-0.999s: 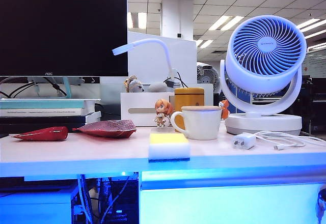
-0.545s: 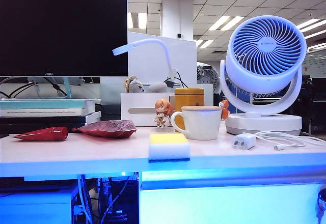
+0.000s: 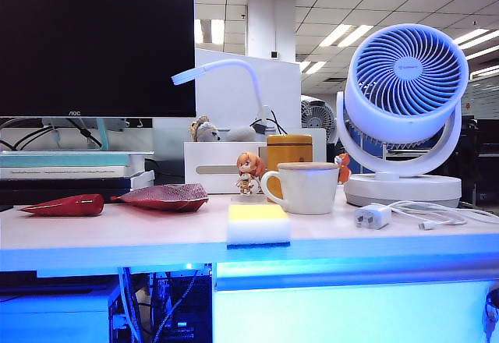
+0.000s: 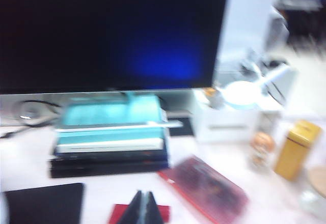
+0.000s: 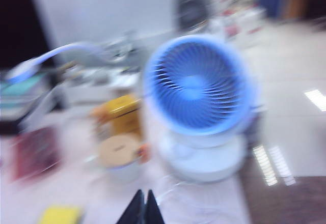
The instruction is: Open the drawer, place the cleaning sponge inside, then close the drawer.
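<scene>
Sponge (image 3: 258, 224) with a yellow top over white sits at the front edge of the desk (image 3: 117, 234), just ahead of the cream mug (image 3: 306, 188), and nothing touches it. Below the desktop on the right, the drawer (image 3: 355, 312) shows a flat bluish front, flush and closed. Neither arm appears in the exterior view. The left wrist view, rather blurred, shows the left gripper (image 4: 143, 208) with its dark fingertips pressed together and empty, hanging above a red packet (image 4: 206, 189) near the stack of books (image 4: 109, 132) under the monitor (image 4: 112, 30). The right gripper (image 5: 141, 208) has its tips together as well, with nothing between them, poised above the desk in front of the blue fan (image 5: 196, 89). What seems to be the sponge shows as a smeared yellow patch in that view. A charger (image 3: 372, 217) lies beside the fan's base.
</scene>
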Robot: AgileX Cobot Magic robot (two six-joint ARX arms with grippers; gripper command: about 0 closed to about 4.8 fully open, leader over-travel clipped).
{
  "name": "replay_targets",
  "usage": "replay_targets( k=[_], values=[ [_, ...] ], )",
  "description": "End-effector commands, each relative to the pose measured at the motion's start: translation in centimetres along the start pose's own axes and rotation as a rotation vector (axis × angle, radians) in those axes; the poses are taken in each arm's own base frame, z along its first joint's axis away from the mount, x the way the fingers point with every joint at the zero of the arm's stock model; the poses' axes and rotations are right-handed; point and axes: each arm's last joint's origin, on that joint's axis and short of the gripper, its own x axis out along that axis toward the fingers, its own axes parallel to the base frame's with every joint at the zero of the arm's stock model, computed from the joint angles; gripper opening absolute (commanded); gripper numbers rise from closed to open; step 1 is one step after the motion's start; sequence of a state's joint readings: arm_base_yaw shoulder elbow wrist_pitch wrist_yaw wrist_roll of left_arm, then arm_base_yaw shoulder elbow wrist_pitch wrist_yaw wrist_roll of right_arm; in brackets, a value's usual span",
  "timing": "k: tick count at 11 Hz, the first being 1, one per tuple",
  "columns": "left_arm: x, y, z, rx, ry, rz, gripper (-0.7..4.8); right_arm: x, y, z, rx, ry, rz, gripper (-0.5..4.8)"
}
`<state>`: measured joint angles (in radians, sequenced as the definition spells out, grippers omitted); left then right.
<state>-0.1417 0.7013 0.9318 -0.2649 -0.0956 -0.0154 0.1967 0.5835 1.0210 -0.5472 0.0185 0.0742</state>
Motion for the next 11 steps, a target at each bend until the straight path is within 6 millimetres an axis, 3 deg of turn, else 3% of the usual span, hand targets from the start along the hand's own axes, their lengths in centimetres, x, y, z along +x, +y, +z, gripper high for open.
replay_targets(
  k=[1,2,4,8,9,10,11],
  values=[
    [3.3,-0.9,3.6,0.04,0.132,-0.168,-0.06,1.1,0.5,1.8,-0.003,0.129,0.112,-0.09],
    [4.7,-1.2,4.8,0.034,0.151,-0.247,-0.06,1.7,0.8,2.2,-0.027,0.205,0.204,-0.09],
    [5.9,-2.1,4.9,0.035,0.173,-0.301,-0.06,1.8,1.1,2.2,-0.023,0.217,0.309,-0.09],
    [6.0,-3.7,4.6,0.047,0.192,-0.386,-0.06,1.6,0.9,0.9,0.044,0.317,0.244,-0.08],
    [6.0,-3.8,4.6,0.045,0.194,-0.414,-0.06,2.5,0.9,-0.3,0.154,0.359,0.268,-0.08],
    [5.8,-3.8,4.8,0.043,0.192,-0.433,-0.06,4.5,0.9,-3.4,0.569,0.464,0.241,-0.08],
    [5.8,-3.9,4.7,0.04,0.193,-0.457,-0.06,5.8,0.9,-5.1,0.659,0.472,0.282,-0.07]
  ],
)
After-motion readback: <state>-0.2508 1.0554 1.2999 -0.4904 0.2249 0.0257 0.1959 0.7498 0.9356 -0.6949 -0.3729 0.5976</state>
